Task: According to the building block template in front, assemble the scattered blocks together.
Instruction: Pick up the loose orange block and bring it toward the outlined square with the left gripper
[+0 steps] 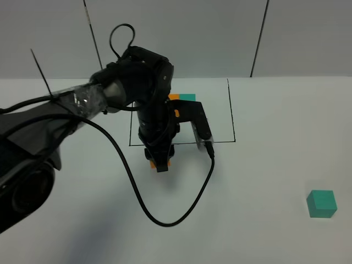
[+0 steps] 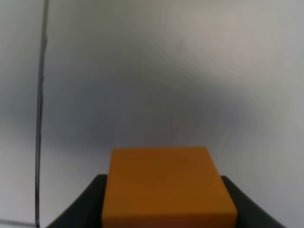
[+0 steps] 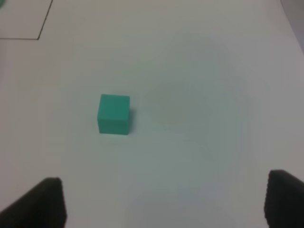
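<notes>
Although it lies nearest the high camera, the teal-green cube [image 1: 322, 203] is the item farthest from the drawn black rectangle [image 1: 231, 110]. It sits alone on the white table [image 1: 264, 165], well apart from the rectangle, out past its right-hand line and on the camera side of its near line. The right gripper [image 3: 164, 202] is held back from this cube [image 3: 114, 114] with its jaws spread wide and nothing between them. Only its two dark fingertips [image 3: 45, 202] show, and the cube is apart from both.

A black cable [image 1: 165, 220] loops across the table on the near side of the rectangle and rises toward the left arm [image 1: 148, 99].

The left gripper [image 1: 160, 165] points downward just outside the rectangle's near line, jaws clenched on the orange cube [image 1: 150, 162]. The left wrist view shows that cube [image 2: 168, 190] filling the gap between the black fingers [image 2: 78, 211]. Whether the cube touches the table cannot be told.

The left arm reaches over the rectangle from the left and covers part of its left portion.

Farthest, the building block template [image 1: 188, 97] lies inside the rectangle, close to its far side. The arm stands in front of it and hides most of the orange half. The teal half shows clear, just beside the arm.
</notes>
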Robot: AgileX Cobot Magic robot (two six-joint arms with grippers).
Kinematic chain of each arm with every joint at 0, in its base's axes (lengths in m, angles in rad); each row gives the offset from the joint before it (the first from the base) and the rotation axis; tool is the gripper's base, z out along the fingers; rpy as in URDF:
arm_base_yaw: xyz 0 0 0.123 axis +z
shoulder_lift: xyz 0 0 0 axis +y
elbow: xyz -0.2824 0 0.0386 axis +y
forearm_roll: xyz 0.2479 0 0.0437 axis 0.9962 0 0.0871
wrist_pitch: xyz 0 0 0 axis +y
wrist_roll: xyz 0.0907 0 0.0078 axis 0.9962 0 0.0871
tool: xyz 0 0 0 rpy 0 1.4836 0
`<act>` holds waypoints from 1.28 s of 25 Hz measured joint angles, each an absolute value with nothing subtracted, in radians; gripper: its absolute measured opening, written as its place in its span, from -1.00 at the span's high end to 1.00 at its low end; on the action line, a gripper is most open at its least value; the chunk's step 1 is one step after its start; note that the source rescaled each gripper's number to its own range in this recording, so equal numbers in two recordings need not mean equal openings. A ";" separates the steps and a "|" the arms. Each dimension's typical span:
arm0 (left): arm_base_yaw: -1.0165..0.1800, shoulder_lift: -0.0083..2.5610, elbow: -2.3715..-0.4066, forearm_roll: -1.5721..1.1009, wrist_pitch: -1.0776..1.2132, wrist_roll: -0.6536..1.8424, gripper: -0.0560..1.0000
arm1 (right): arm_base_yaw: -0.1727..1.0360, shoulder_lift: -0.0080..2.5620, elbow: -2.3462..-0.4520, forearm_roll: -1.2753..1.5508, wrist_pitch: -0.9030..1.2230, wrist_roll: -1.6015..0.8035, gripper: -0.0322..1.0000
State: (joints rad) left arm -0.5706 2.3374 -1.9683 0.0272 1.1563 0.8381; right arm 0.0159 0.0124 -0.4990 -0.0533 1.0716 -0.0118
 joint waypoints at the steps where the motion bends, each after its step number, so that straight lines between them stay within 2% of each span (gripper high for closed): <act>1: -0.581 2.362 -1.999 0.027 1.171 0.880 0.89 | 0.016 0.012 -0.499 -0.053 1.072 -0.012 -0.58; 9: -0.621 2.487 -2.129 0.027 1.193 0.989 0.89 | 0.016 0.012 -0.499 -0.053 1.072 -0.012 -0.58; 30: -0.621 2.518 -2.142 0.030 1.194 0.930 0.89 | 0.016 0.012 -0.499 -0.053 1.072 -0.012 -0.58; 31: -0.621 2.518 -2.142 0.030 1.194 0.930 0.82 | 0.016 0.012 -0.499 -0.053 1.072 -0.012 -0.58; 32: -0.621 2.519 -2.142 0.030 1.190 0.930 0.64 | 0.016 0.012 -0.499 -0.053 1.072 -0.012 -0.58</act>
